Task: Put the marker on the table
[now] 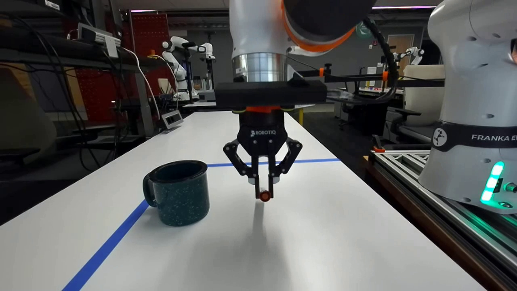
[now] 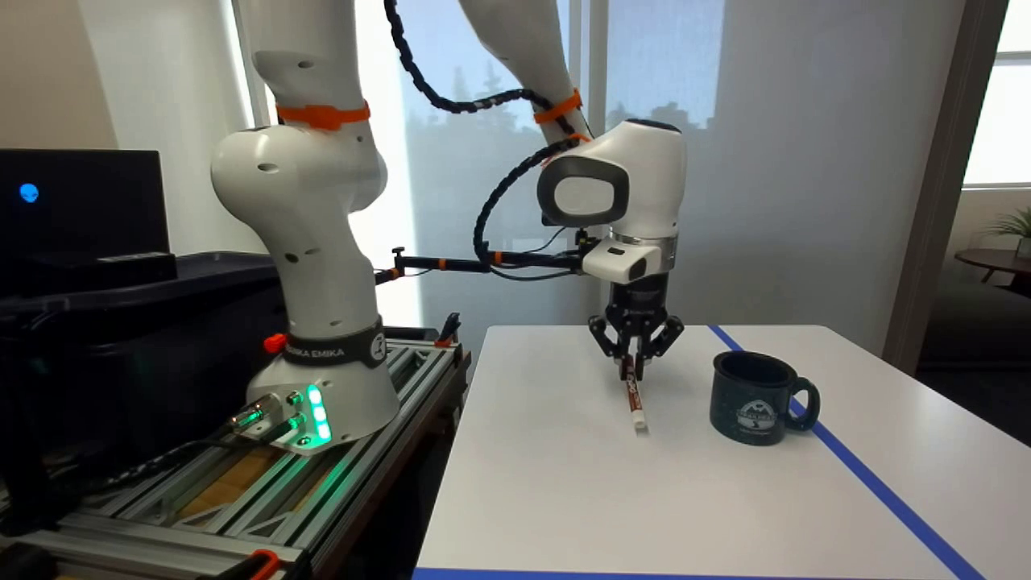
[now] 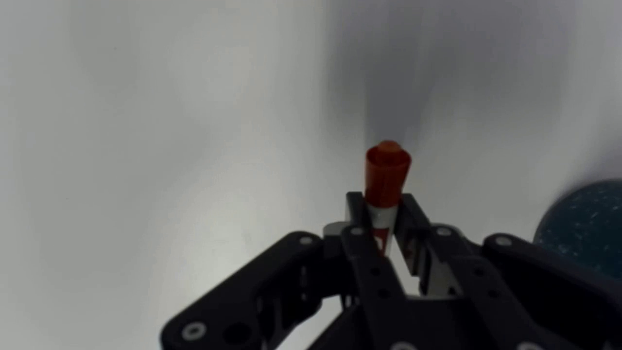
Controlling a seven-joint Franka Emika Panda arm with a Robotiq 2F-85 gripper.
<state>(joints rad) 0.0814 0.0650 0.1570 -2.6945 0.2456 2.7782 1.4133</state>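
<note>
The marker point(image 1: 265, 196) is a thin stick with a red-orange cap and a white and red body. In an exterior view the marker point(image 2: 635, 405) slants down to its white end, close over the white table point(image 2: 556, 483); I cannot tell if it touches. My gripper point(image 1: 264, 190) is shut on the marker, low over the table point(image 1: 323, 226). In the wrist view the marker point(image 3: 386, 180) sits between the fingertips point(image 3: 381, 209), its red cap sticking out past them. Part of its body is hidden behind a finger.
A dark teal mug point(image 1: 181, 196) stands upright on the table beside the gripper; it also shows in an exterior view point(image 2: 753, 400) and at the wrist view's right edge point(image 3: 585, 228). Blue tape point(image 2: 878, 491) crosses the table. The robot base point(image 2: 322, 403) stands on a bench alongside.
</note>
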